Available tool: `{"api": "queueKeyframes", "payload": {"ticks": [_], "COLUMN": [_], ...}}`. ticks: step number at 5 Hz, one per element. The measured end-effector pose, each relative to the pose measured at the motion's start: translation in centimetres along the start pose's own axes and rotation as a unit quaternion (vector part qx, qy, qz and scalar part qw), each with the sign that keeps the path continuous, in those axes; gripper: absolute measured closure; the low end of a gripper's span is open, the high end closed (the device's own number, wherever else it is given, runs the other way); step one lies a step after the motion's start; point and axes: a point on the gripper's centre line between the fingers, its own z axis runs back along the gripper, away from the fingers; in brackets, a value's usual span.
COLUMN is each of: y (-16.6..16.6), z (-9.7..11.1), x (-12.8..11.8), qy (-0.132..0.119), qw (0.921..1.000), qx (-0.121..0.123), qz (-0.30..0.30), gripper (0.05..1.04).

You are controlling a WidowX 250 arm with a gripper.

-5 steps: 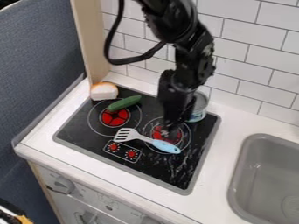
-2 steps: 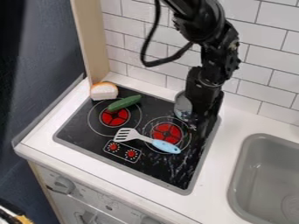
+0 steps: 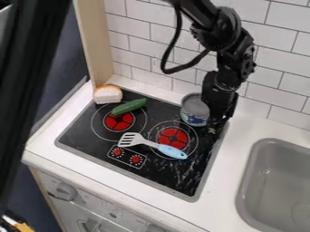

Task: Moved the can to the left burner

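Observation:
My gripper (image 3: 214, 126) hangs low at the back right corner of the black stove, just to the right of the can. The can (image 3: 195, 110) stands upright at the stove's back edge, its grey lid up, behind the right burner (image 3: 172, 137). The left burner (image 3: 119, 120) has a green cucumber (image 3: 129, 106) lying across its back part. Whether the fingers touch the can is hard to make out.
A spatula (image 3: 158, 146) with a blue handle lies across the front of the right burner. A bread piece (image 3: 108, 94) sits at the back left corner. The grey sink (image 3: 259, 181) is at the right, and a tiled wall rises behind.
The gripper has moved right, from over the right burner to the can's right side, uncovering the burner and more of the can. A dark shape has come in at the left edge.

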Motion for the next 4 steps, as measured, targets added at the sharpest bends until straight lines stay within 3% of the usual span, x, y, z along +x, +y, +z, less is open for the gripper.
{"api": "queueKeyframes", "payload": {"ticks": [2, 4], "y": [-2.2, -3.3], "z": [-0.7, -0.7], "x": [0.7, 2.9], "qy": [0.017, 0.016], "qw": [0.9992, 0.9961], "qx": [-0.012, -0.015], "qz": [0.034, 0.085], "gripper": [0.083, 0.083]}}
